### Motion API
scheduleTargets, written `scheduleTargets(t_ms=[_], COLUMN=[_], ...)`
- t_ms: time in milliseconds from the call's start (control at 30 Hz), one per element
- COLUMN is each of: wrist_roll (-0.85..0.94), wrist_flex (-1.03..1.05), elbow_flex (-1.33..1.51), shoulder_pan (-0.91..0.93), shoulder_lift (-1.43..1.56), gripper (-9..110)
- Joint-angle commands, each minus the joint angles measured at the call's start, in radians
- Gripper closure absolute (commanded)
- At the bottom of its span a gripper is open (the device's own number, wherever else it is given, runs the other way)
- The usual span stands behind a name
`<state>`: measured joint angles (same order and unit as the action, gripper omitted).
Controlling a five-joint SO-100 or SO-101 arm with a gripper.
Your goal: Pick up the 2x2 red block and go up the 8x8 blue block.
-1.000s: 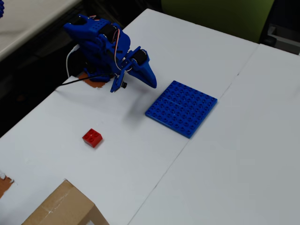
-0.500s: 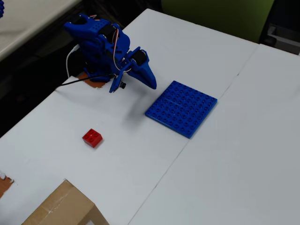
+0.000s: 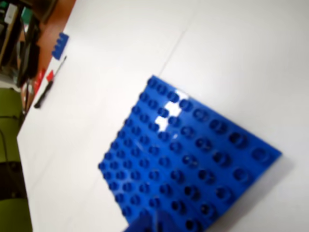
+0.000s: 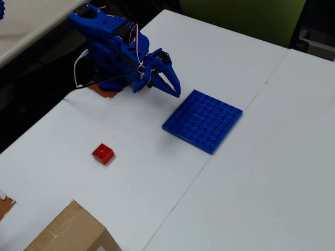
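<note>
In the overhead view the blue arm (image 4: 112, 49) sits folded at about eleven o'clock of the white table (image 4: 230, 183), with its tool (image 4: 177, 93) pointing down toward four o'clock, its two fingers drawn close together at the tips and holding nothing. The tool tip hangs just beside the upper left corner of the 8x8 blue block (image 4: 203, 120), which lies flat on the table a little right of centre, turned so that its corners point roughly to the clock's twelve, three, six and nine. The 2x2 red block (image 4: 103, 153) rests on the table well apart from the plate, at about eight o'clock from it, studs up and untouched. A cardboard box (image 4: 70, 232) fills the corner at seven o'clock. In the wrist view the 8x8 blue block (image 3: 188, 159) fills the lower middle, its studs blurred, with a sliver of blue from the tool at six o'clock, too little to judge its opening there; a small blue brick (image 3: 60, 45) lies far off at ten o'clock.
</note>
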<state>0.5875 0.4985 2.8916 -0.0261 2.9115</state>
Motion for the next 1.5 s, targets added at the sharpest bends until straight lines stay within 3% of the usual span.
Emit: scheduleTargets(t_ms=[0, 167, 300, 567, 833, 1033, 1467], wrist_roll=[0.081, 0.275, 0.529, 1.048, 1.529, 1.723, 1.873], wrist_flex=[0.089, 0.342, 0.531, 0.785, 0.985, 0.946, 0.767], elbow_flex=[-0.192, -0.463, -0.634, -0.905, -1.178, -1.213, -1.213], shoulder_pan=[0.0, 0.04, 0.109, 0.287, 0.489, 0.611, 0.804], shoulder_lift=[-0.106, -0.276, -0.4, -0.658, -0.931, -1.043, -1.192], gripper=[101, 101, 100, 96, 99, 100, 98])
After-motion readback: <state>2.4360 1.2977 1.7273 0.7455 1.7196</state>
